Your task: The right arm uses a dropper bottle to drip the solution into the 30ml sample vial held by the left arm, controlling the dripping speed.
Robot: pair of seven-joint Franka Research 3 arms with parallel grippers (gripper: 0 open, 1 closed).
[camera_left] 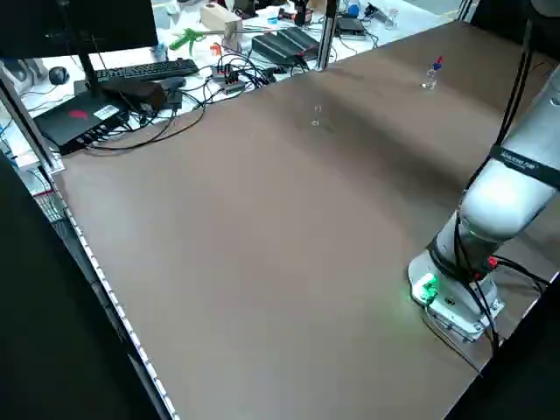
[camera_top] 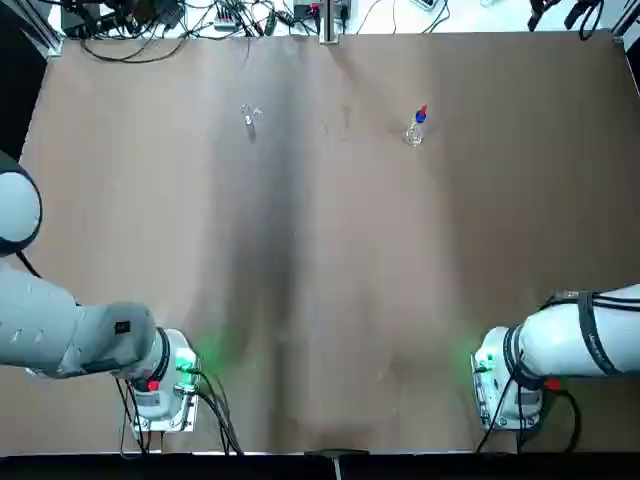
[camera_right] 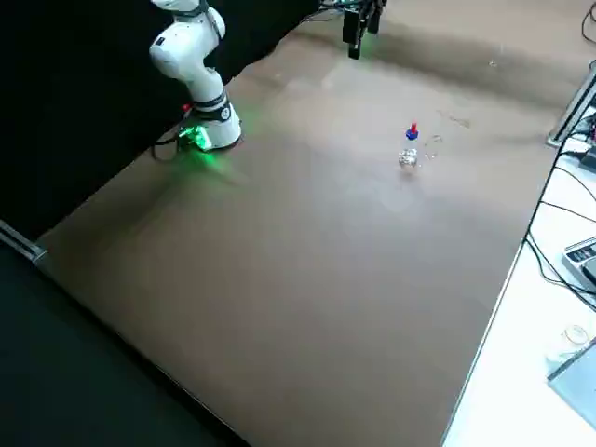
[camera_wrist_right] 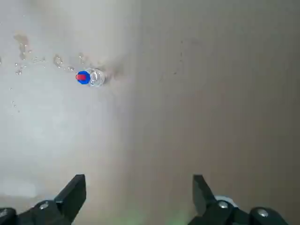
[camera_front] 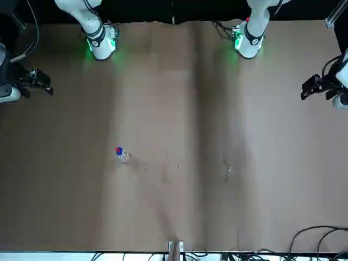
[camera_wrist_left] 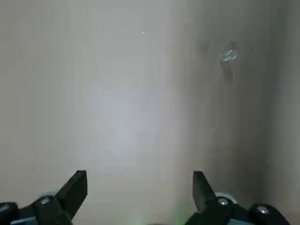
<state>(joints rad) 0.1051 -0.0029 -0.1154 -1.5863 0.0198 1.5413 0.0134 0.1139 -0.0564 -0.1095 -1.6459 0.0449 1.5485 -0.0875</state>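
Task unstarted: dropper bottle (camera_wrist_right: 89,78) and sample vial (camera_wrist_left: 228,55) stand on tabletop (camera_top: 320,300), well beyond both arms' wide-open, empty jaws.

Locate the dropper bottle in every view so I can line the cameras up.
Top: dropper bottle, far right of centre.
Front, left of centre.
Left side, upper right.
Right side, right of centre.
Left wrist: not in it.
Right wrist, upper left.
Shared landmark: the 30ml sample vial, level with it on the table.
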